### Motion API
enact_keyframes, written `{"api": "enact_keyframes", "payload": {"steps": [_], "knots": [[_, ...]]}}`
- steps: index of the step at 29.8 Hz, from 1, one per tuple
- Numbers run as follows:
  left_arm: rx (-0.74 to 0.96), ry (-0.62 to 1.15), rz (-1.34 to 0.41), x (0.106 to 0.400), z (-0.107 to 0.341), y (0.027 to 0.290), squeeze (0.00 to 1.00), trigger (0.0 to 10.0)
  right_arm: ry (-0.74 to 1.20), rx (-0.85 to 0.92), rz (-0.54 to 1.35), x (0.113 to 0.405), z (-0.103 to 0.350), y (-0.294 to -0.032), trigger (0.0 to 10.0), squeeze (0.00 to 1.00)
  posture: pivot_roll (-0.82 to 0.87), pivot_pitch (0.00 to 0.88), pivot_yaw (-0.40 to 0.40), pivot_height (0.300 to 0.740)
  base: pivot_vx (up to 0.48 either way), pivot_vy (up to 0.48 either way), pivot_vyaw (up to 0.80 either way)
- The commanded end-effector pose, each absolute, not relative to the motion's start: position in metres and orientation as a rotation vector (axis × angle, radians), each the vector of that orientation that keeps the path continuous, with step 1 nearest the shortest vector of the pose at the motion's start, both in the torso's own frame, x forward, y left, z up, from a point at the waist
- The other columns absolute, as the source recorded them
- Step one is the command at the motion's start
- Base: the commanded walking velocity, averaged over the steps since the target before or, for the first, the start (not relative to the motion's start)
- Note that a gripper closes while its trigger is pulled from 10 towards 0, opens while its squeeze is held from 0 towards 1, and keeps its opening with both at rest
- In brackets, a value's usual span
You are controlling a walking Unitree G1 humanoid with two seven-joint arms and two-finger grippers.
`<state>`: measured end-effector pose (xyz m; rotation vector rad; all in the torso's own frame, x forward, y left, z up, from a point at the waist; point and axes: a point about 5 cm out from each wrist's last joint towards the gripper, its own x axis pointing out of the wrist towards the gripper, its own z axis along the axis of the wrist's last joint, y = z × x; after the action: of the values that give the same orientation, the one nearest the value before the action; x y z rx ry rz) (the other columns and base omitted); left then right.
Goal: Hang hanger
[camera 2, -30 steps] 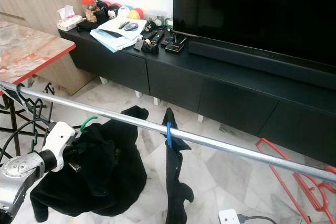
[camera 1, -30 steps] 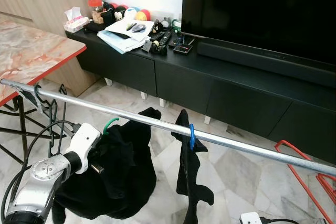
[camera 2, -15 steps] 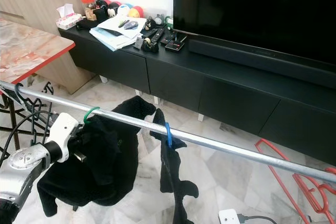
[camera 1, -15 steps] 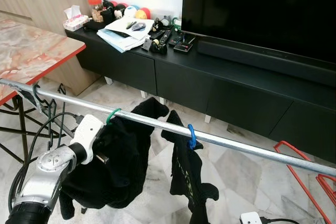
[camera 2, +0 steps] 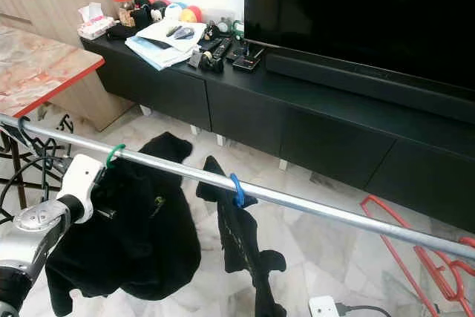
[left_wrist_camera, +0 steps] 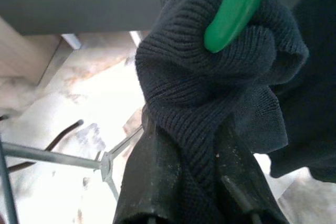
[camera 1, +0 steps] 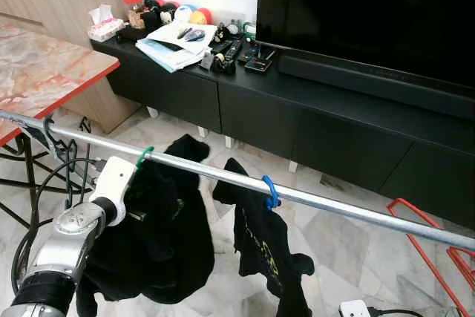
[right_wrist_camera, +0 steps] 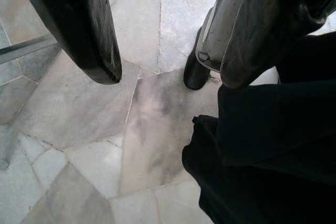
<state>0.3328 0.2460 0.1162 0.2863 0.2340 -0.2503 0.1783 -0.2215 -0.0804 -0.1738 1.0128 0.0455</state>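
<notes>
A green hanger hook (camera 1: 144, 157) sits over the metal rail (camera 1: 334, 206), carrying a black garment (camera 1: 159, 235). My left gripper (camera 1: 132, 197) is just below the rail at the garment's collar, shut on the hanger neck wrapped in dark knit (left_wrist_camera: 210, 103); the green hook (left_wrist_camera: 236, 9) rises above the fingers. A second black garment (camera 1: 260, 246) hangs to the right on a blue hanger hook (camera 1: 271, 192). The right gripper (right_wrist_camera: 168, 77) hangs low over the marble floor, open, with nothing between its fingers, black cloth beside it.
A black TV cabinet (camera 1: 312, 120) with a large TV (camera 1: 371, 12) stands behind the rail. A marble-topped table (camera 1: 41, 72) is at the left. Red hangers (camera 1: 438, 250) hang at the rail's right end, and a dark hook (camera 1: 50, 135) at its left end.
My left gripper has moved the green hanger forward; its hook went from below the rail to over it and slid left. The blue-hanger garment has swung.
</notes>
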Motion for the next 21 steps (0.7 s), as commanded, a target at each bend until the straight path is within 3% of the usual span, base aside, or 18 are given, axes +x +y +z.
{"api": "enact_keyframes", "payload": {"steps": [1,10,21], "knots": [[0.306,0.301,-0.214,0.332,0.107,0.249,0.00,10.0,1.030,-0.179,0.055,0.175,-0.082,-0.221,10.0,0.00,0.00,0.118,0.060,0.740,0.000,0.000,0.00],[0.265,0.322,-0.262,0.327,0.097,0.242,0.00,10.0,1.031,-0.180,0.054,0.174,-0.083,-0.221,10.0,0.00,-0.01,0.119,0.060,0.740,0.000,0.000,0.00],[0.241,0.335,-0.257,0.314,0.094,0.259,0.00,10.0,1.031,-0.179,0.060,0.174,-0.083,-0.220,10.0,0.00,0.00,0.121,0.062,0.740,0.000,0.000,0.00]]}}
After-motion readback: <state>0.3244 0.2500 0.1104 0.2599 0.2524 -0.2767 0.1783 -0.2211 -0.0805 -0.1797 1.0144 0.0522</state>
